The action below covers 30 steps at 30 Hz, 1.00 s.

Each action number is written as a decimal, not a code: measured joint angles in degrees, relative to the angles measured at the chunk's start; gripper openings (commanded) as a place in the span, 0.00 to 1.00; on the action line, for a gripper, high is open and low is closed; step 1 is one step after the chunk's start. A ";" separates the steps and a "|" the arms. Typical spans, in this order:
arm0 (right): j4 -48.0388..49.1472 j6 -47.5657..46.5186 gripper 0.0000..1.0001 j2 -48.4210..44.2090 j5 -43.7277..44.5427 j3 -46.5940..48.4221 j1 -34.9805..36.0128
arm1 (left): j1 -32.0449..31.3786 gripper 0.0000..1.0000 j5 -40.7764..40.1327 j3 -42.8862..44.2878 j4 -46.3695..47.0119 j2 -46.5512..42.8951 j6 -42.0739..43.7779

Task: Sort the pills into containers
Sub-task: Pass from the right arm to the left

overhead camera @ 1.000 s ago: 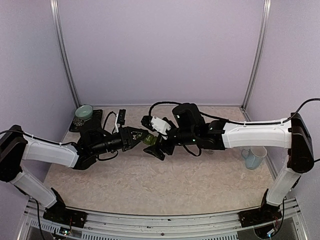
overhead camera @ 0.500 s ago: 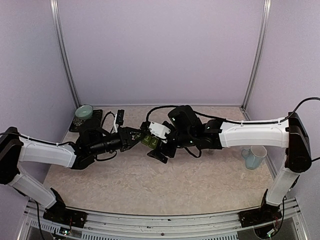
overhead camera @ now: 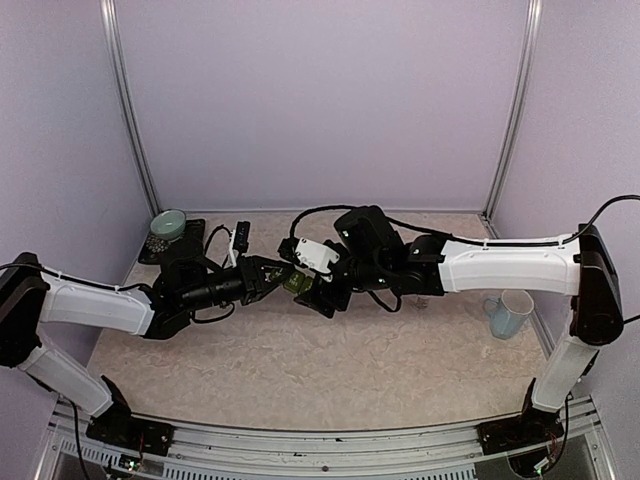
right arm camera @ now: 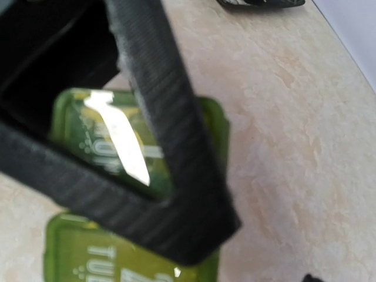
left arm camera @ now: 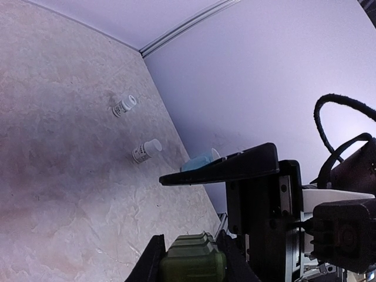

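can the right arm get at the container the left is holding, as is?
Probably yes. The left gripper grips the container by one end, leaving the rest exposed toward the right gripper, whose wrist view shows the left fingers across the container. Nothing else sits between them.

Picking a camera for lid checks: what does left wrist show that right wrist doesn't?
Only left wrist: a far bottle and a near bottle standing on the table, a pale blue mug, and the left hand gripping the pill box. Only right wrist: white lettering on the box lids, close up. Both: the green pill box and the marbled table.
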 measured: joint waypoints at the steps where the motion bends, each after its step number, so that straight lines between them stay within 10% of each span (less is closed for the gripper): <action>1: -0.02 0.00 0.81 0.00 0.02 0.00 0.00 | 0.00 0.24 -0.02 0.00 0.00 0.00 0.00; 30: -0.39 -1.05 0.61 0.74 2.51 0.66 1.25 | -0.28 0.23 -1.49 -0.02 -0.09 0.00 0.20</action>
